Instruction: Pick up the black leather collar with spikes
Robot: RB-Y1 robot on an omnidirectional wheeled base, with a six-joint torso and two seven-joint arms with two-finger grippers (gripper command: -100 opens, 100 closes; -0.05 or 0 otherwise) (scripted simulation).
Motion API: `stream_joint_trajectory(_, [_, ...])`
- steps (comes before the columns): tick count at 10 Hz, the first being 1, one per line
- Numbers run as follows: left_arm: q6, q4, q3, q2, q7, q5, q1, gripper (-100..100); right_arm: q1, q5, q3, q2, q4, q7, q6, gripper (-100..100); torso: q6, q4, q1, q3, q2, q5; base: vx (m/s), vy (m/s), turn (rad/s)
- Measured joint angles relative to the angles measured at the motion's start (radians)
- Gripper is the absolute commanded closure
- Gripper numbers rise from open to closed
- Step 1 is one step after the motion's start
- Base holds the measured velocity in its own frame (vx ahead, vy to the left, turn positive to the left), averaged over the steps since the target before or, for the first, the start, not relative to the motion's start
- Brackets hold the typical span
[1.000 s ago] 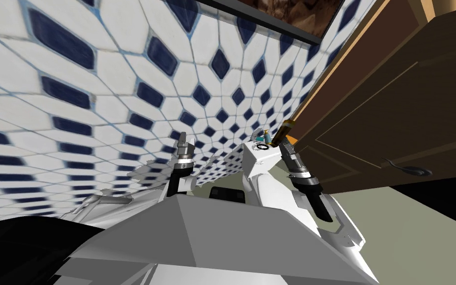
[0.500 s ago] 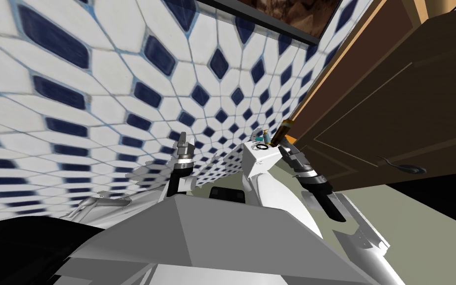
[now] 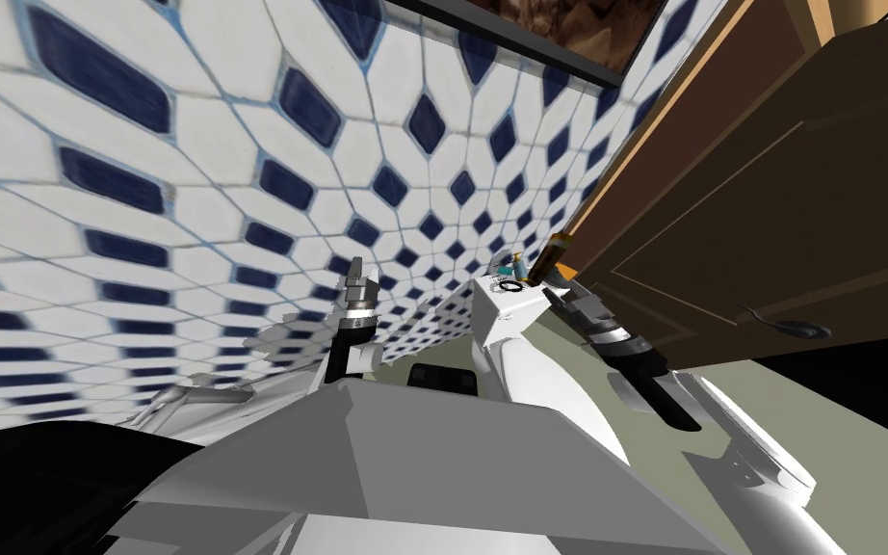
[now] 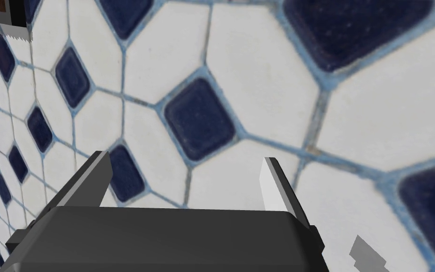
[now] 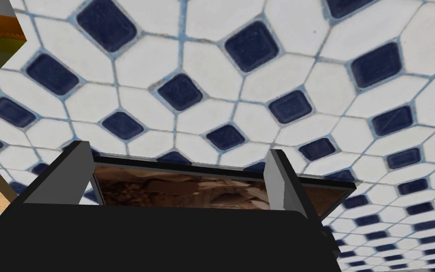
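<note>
Collar, a small dark ring, lies flat on top of a white block, with a teal item and a brown bottle just beside it, so nothing's lifted yet. Right gripper is close beside the block, fingers apart and empty, aimed at the tiled wall rather than the ring. Left gripper hangs well apart, also spread. By my read, the whole reach, close and lift remains.

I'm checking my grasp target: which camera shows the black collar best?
The head view. There the collar shows as a small dark ring lying on top of a white block, too small to make out spikes. Both wrist views face the blue-and-white tiled wall, away from the collar.
</note>
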Motion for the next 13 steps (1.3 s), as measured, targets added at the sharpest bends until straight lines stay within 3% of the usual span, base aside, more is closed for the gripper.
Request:
stream_joint_trajectory(5, [0.000, 0.000, 0.000, 0.000, 0.000, 0.000, 0.000, 0, 0.015, 0.090, -0.035, -0.137, 0.066, 0.051, -0.010, -100, 0.000, 0.000, 0.000, 0.000, 0.000, 0.000, 0.008, 0.007, 0.023])
stream_joint_trajectory(13, [0.000, 0.000, 0.000, 0.000, 0.000, 0.000, 0.000, 0, 0.035, 0.221, -0.050, -0.347, 0.182, 0.125, -0.034, -100, 0.000, 0.000, 0.001, 0.000, -0.001, 0.000, 0.009, 0.009, 0.052])
